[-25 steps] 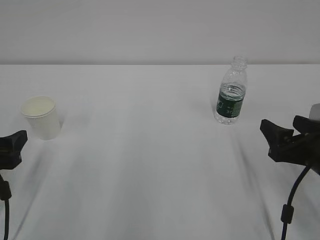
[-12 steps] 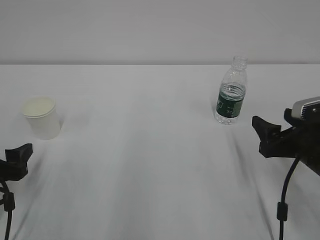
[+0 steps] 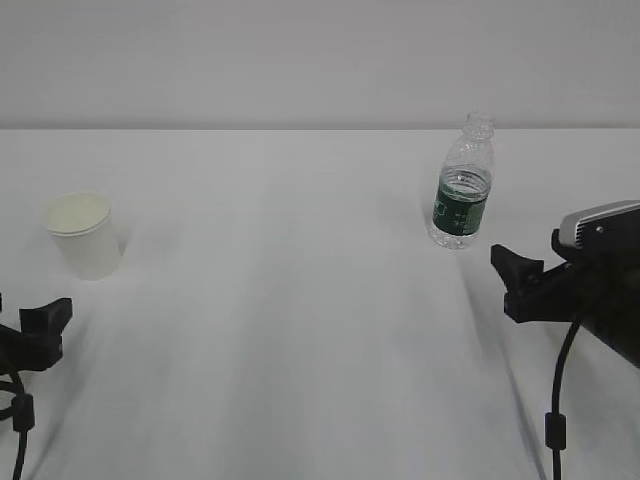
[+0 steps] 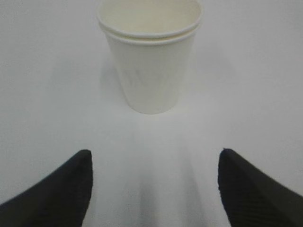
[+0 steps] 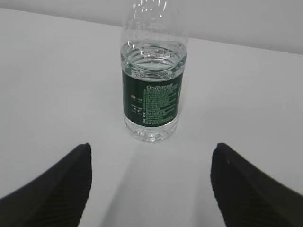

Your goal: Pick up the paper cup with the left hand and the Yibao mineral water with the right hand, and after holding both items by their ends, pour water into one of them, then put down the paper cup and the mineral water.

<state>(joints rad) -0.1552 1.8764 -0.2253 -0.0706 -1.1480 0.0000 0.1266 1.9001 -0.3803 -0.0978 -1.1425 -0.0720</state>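
The white paper cup [image 3: 80, 236] stands upright at the left of the table. In the left wrist view the cup [image 4: 150, 61] is straight ahead of my left gripper [image 4: 155, 158], which is open and empty, a short gap short of it. In the exterior view the left gripper [image 3: 35, 325] sits low, near the front of the cup. The uncapped Yibao mineral water [image 3: 462, 186] stands upright at the right. My right gripper [image 5: 151, 149] is open and empty, with the bottle [image 5: 153, 90] centred just beyond its tips. In the exterior view the right gripper [image 3: 528, 262] is right of and nearer than the bottle.
The white table [image 3: 300, 320] runs back to a pale wall [image 3: 300, 60]. A black cable [image 3: 555, 420] hangs from the right arm, and another cable [image 3: 18, 420] from the left arm.
The right gripper has moved left toward the bottle, and its grey camera block has come into view. The left gripper has dropped lower in the exterior view and shifted slightly right. Cup and bottle have not moved.
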